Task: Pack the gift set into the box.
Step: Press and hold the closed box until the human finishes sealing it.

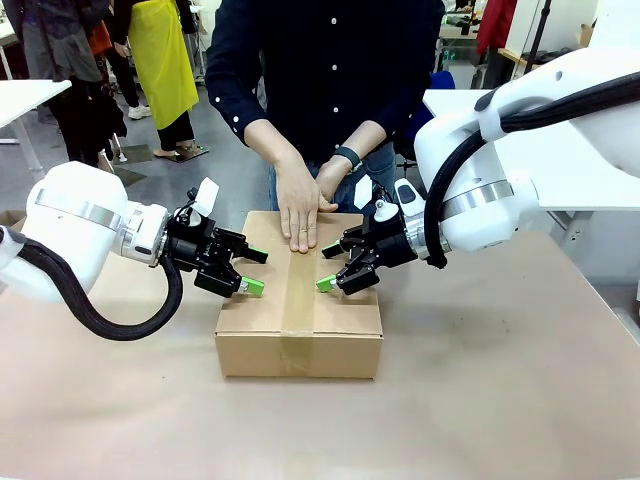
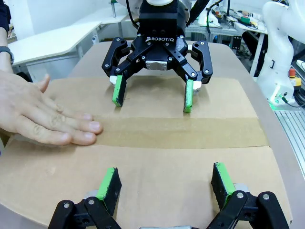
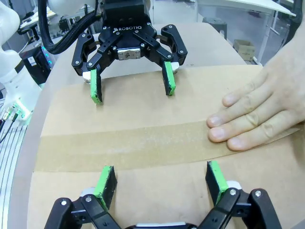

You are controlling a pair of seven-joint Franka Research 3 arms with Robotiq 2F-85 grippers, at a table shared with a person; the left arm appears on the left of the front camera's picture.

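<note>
The box [image 1: 300,335] stands closed at the table's middle, with a strip of brown tape [image 1: 298,300] along its top seam. A person's hand [image 1: 298,205] lies flat on the far end of the tape. My left gripper [image 1: 255,272] is open over the left flap, and my right gripper [image 1: 330,267] is open over the right flap, facing it across the seam. The left wrist view looks past my left gripper [image 2: 165,179] over the tape [image 2: 181,132] to the right gripper [image 2: 152,98] and the hand [image 2: 38,114]. The gift set is hidden.
The table [image 1: 480,400] is covered in brown paper, with free room in front of the box and to both sides. The person stands close behind the box. White tables [image 1: 590,170] and other people are farther back.
</note>
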